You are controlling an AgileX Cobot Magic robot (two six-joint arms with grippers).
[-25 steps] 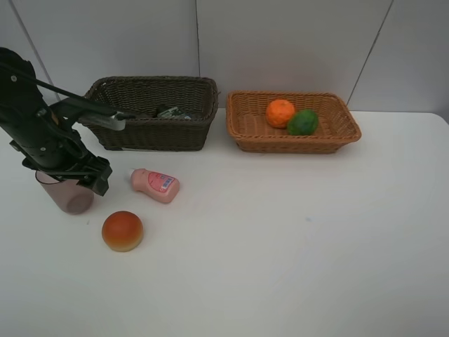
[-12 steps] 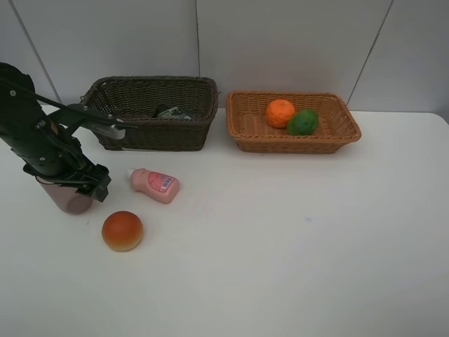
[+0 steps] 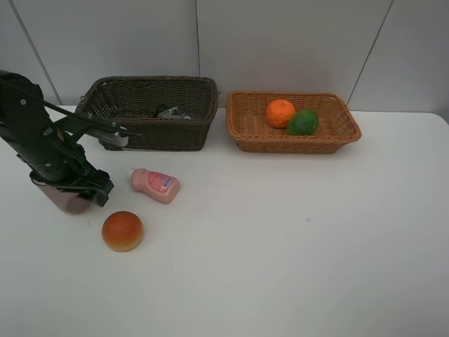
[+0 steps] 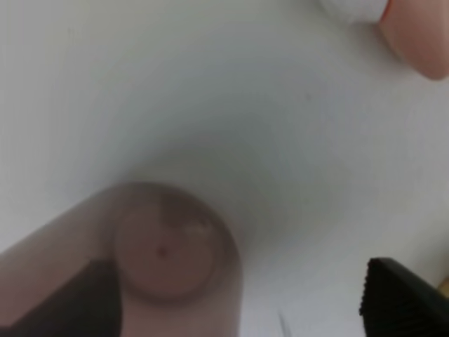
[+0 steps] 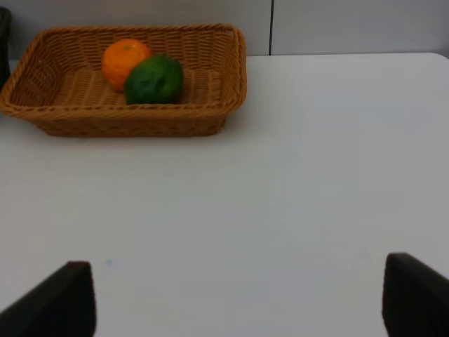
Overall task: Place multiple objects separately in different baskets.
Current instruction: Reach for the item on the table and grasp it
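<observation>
Nearest the camera, in the lower left of the exterior view, the peach-like fruit [image 3: 122, 231] lies on the bare white table [image 3: 295, 232], in no basket yet. Just beyond it and a little to the right, the pink bottle [image 3: 155, 185] lies on its side, also unsorted.

At the left edge, level with the bottle, the left gripper [image 3: 74, 184] is down over the mauve cup [image 3: 64, 201], which stands upright on the table. In the left wrist view the jaws are spread wide. One dark finger [image 4: 63, 298] shows through the cup's translucent wall and the other stands well apart on the far side, so nothing is clamped. Whether that first finger is inside the cup or behind it cannot be told.

The right gripper [image 5: 235, 302] appears only in its own wrist view, with its jaws apart, nothing between them and only bare table below.

At the back, the dark brown basket [image 3: 151, 133] in the upper left holds a dark item [image 3: 168, 111], too hidden to name. The tan basket [image 3: 293, 144] to its right holds the orange [image 3: 280, 112] and the green fruit [image 3: 302, 122], touching each other.

By this layout, about half the sorting looks done. The cup seems to be the piece in hand, with the bottle and the peach-like fruit to follow.
</observation>
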